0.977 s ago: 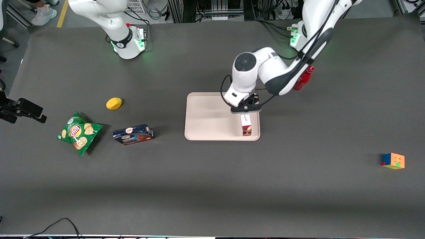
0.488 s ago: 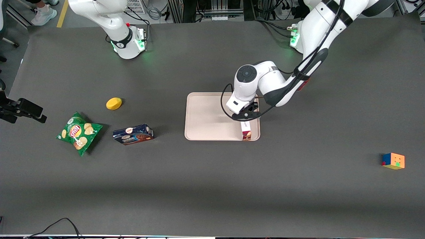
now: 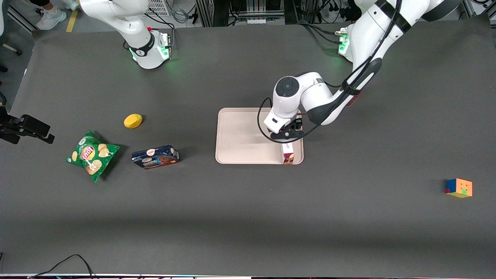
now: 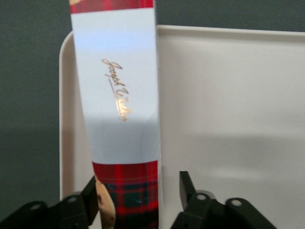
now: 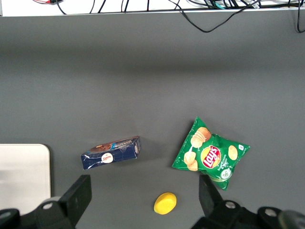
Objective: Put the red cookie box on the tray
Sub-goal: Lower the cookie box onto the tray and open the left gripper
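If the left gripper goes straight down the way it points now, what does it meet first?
Most likely the red cookie box, lying on the tray between the open jaws of the left gripper; depth is unclear.

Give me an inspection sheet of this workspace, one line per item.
Surface: dark grey table.
Job's things: red cookie box lies on the tray, along the rim at the working arm's end.
Clutter: blue cookie box, chips bag and yellow lemon-like thing toward the parked arm's end; colour cube toward the working arm's end.
Grippers: gripper low over the tray, open, one finger at each side of the box; a gap shows at one finger.
Cables: black cable loops beside the wrist; another cable at the table's near edge.
Surroundings: equipment racks above the table; a person's shoe on the floor.
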